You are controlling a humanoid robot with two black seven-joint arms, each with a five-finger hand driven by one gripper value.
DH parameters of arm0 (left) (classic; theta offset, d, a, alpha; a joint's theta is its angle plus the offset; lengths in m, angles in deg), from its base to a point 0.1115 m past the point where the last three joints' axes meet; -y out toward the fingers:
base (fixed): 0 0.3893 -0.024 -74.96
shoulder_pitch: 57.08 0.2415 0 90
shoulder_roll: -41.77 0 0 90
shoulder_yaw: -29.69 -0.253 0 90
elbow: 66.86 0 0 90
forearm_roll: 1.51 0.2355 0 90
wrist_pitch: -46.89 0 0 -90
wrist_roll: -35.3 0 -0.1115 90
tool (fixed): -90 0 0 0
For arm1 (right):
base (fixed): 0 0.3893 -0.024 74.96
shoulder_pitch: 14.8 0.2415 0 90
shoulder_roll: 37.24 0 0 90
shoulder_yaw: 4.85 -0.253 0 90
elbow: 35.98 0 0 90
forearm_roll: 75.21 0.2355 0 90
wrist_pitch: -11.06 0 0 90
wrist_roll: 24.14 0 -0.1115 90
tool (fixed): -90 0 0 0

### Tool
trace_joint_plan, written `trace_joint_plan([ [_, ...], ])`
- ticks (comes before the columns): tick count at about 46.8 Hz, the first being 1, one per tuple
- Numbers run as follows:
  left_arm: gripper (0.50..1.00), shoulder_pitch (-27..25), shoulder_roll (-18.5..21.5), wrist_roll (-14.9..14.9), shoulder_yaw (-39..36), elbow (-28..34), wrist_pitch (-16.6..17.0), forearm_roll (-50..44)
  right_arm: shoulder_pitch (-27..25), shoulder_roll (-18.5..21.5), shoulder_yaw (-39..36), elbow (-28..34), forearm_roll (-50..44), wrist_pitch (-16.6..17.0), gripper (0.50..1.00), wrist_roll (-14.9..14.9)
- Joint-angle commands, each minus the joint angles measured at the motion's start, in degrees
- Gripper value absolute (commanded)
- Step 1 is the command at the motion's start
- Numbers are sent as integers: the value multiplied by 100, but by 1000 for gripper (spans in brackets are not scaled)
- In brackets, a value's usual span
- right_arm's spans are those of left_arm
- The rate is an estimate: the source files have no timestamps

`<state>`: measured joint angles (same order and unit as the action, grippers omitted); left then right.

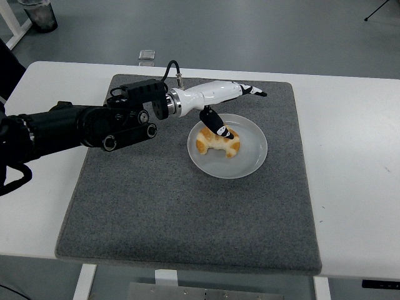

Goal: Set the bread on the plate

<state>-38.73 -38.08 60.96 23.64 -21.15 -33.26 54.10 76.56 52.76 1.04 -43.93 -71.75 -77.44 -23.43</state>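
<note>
The fingers of the left hand are stretched out and apart, holding nothing, with the long ones pointing off over the far rim of the plate and the thumb angled down so its dark tip hangs just above, perhaps brushing, the bread; contact cannot be settled from this height. The croissant lies on the plate, toward its left half, a golden curved roll with darker browned ridges. It looks light and soft, with a flaky crust that would dent or shed crumbs under a hard pinch, so any further hold should be a gentle one across its thick middle rather than at the thin horns. By how things lie, the placing looks done and only clearing the hand remains. The plate is a shallow, round, pale dish with a smooth, glossy surface on which a crusty roll could slide if nudged. It rests on a grey felt-like mat, square with rounded corners and a matte, fibrous texture that should keep the plate from skating. The mat sits on the smooth white table. The hand's shell is glossy white plastic with black fingertips, joined to a bulky black forearm coming in from the left. The right arm is out of sight.
</note>
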Motion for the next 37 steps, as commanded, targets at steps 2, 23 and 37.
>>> trace_joint_plan([
  [2, 992, 54, 92, -9, 446, -27, -1, -366, -4, 0, 0, 4, 6, 0, 952, -1],
  [23, 992, 107, 488, -9, 772, -9, -62, -3714, -4, 0, 0, 4, -3, 0, 952, -1],
  [37, 994, 827, 901, -17, 2072, 0, -580, -4910, -4, 0, 0, -5, -3, 0, 952, -1],
])
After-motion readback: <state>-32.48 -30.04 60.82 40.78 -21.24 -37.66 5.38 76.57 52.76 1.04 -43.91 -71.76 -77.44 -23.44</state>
